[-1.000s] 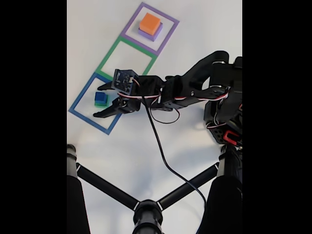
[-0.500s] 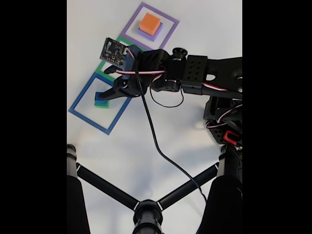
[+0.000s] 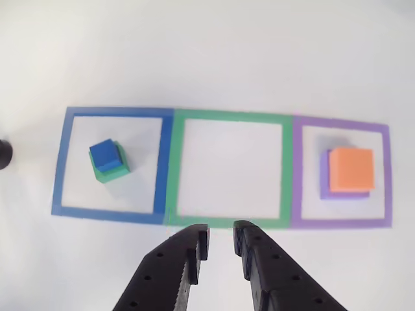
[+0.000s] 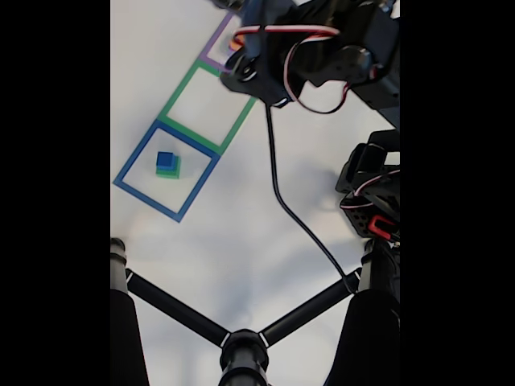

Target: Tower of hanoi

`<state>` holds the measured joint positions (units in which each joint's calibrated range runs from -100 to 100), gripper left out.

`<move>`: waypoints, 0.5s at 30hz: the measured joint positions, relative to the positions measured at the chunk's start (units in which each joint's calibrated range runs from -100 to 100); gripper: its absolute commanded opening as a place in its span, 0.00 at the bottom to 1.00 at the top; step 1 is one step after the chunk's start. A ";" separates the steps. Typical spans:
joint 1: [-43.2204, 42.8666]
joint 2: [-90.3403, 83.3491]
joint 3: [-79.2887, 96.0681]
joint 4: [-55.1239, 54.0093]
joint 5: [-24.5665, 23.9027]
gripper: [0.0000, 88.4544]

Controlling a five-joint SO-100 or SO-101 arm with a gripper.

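My gripper (image 3: 220,241) hangs slightly parted and empty above the green tape square (image 3: 230,170). The blue block (image 3: 104,155) sits on the green block (image 3: 113,170) inside the blue tape square (image 3: 63,162); the orange block (image 3: 351,170) tops the purple block (image 3: 323,175) in the purple tape square (image 3: 340,126). In the fixed view my arm (image 4: 322,48) hides that purple corner.

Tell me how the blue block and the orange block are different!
The blue block is smaller than the orange block. The blue block sits on a green block inside the blue tape square, turned a bit askew, while the orange block sits on a purple block inside the purple tape square, lined up straight. Both are square and each tops a two-block stack.
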<state>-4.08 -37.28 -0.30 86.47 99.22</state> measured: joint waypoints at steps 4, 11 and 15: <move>4.47 0.92 -10.92 9.42 0.00 0.00; 12.15 1.18 -16.26 12.03 0.00 0.00; 15.94 0.34 -14.80 12.03 0.00 0.00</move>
<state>11.86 -36.94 -15.10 98.50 99.22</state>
